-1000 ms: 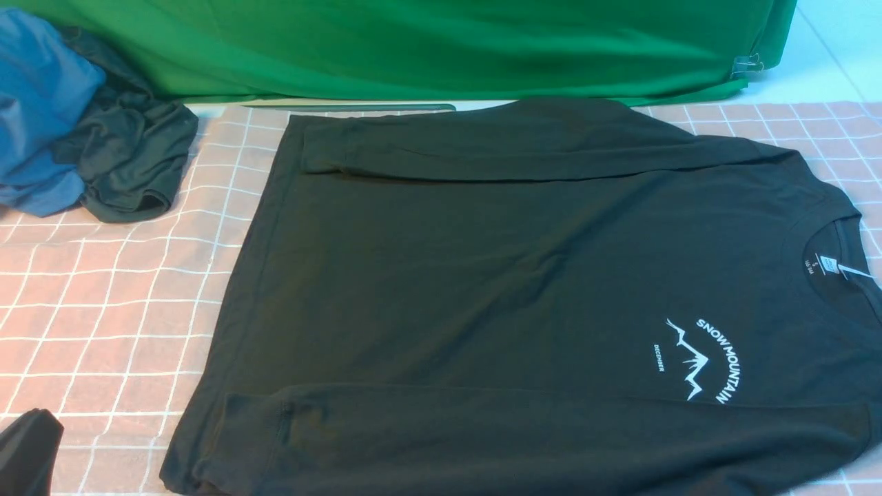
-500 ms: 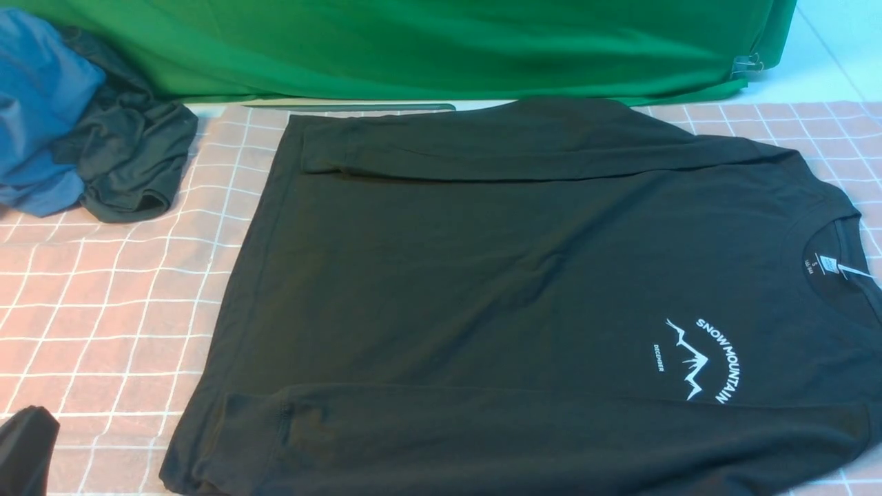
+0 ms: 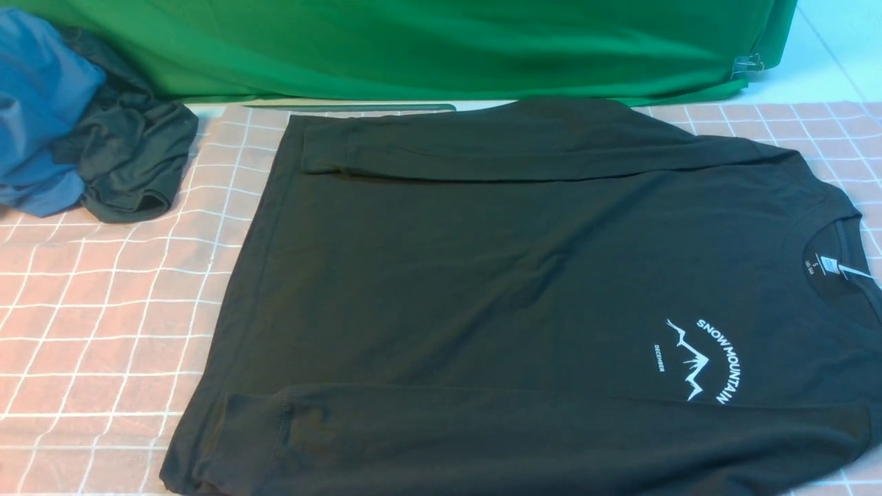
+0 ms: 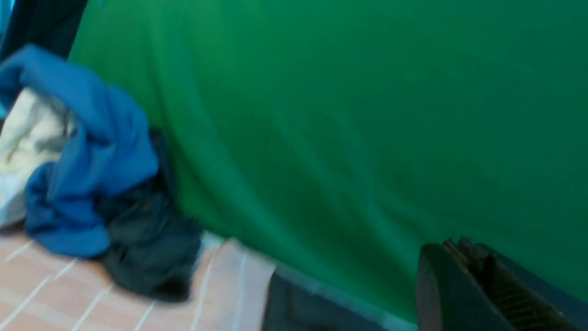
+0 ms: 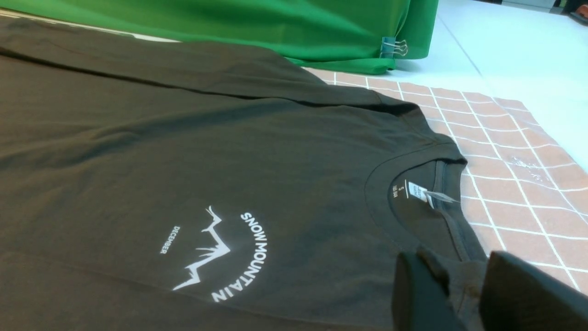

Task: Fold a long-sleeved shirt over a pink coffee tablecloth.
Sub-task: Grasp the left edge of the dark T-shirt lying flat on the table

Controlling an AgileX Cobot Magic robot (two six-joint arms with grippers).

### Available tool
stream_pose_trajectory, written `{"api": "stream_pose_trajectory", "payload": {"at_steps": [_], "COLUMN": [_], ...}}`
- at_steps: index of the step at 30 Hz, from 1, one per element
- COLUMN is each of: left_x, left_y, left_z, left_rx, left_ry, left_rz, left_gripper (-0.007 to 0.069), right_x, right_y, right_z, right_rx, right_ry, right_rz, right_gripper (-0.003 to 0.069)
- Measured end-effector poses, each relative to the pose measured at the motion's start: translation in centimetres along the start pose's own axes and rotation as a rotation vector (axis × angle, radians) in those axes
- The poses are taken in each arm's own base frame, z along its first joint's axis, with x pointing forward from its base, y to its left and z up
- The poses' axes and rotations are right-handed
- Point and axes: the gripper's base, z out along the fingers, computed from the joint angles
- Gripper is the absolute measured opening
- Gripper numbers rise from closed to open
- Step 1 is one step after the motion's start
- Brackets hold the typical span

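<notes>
The black long-sleeved shirt [image 3: 482, 275] lies flat on the pink coffee tablecloth [image 3: 103, 310], collar to the right and white SNOW MOUNTAIN print facing up. Both sleeves are folded in along the far and near edges. Neither gripper shows in the front view. In the right wrist view my right gripper [image 5: 457, 263] hovers part open and empty above the shirt [image 5: 183, 138] near the collar, and dark fabric shows below through the gap between its two fingers. My left gripper [image 4: 455, 244] is shut and empty, raised off the shirt and facing the green cloth; its view is blurred.
A green cloth [image 3: 413, 48] hangs along the back, held by a binder clip [image 3: 747, 65] at its right end. A blue garment [image 3: 41, 103] and a smaller dark garment [image 3: 131, 165] are heaped at the far left. White table top lies beyond the tablecloth [image 5: 505, 151] on the right.
The dark tip of my left gripper, seen earlier at the front view's bottom left corner, has slid out of that view. The shirt has not moved.
</notes>
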Motion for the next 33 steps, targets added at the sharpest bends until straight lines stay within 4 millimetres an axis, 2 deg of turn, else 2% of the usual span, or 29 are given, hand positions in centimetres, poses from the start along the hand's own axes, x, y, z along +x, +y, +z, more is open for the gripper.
{"api": "stream_pose_trajectory", "payload": {"at_steps": [7, 11, 14, 17, 19, 20, 24, 25, 29, 33], "left_x": [-3.4, -4.6, -6.0, -6.9, -7.7, -7.5, -7.4, -6.4, -2.5, 2.3], "left_y": [-0.9, -1.6, -2.9, -3.8, -4.3, -4.2, -3.9, -3.5, -3.0, -2.2], "left_z": [-0.6, 0.1, 1.4, 3.3, 5.3, 6.0, 9.2, 10.3, 13.1, 14.3], "left_rx": [0.134, 0.157, 0.168, 0.122, 0.037, -0.014, -0.212, -0.295, -0.379, -0.337], "left_ry": [-0.371, -0.366, -0.269, -0.111, 0.036, 0.105, 0.400, 0.590, 1.051, 1.417], "left_rz": [-0.170, -0.233, -0.266, -0.272, -0.279, -0.265, -0.123, -0.063, -0.056, -0.059], "left_gripper": [0.0015, 0.0015, 0.0015, 0.0015, 0.0015, 0.0015, 0.0015, 0.0015, 0.0015, 0.0015], "right_x": [0.0, 0.0, 0.0, 0.0, -0.1, -0.2, -1.0, -1.6, -2.8, -3.2], "right_y": [0.0, 0.0, 0.0, 0.0, 0.0, 0.0, -0.1, -0.2, -0.5, -0.6], "right_z": [0.0, 0.0, 0.0, 0.0, 0.0, 0.0, -0.1, -0.1, -0.5, -0.6], "right_rx": [0.000, 0.000, 0.000, 0.000, 0.001, 0.003, 0.002, -0.005, -0.059, -0.092], "right_ry": [0.000, 0.000, 0.000, 0.000, -0.008, -0.019, -0.114, -0.178, -0.321, -0.362], "right_rz": [-0.006, -0.008, -0.008, -0.008, -0.008, 0.000, 0.183, 0.330, 0.724, 0.882], "right_gripper": [0.0247, 0.0247, 0.0247, 0.0247, 0.0247, 0.0247, 0.0247, 0.0247, 0.0247, 0.0247]}}
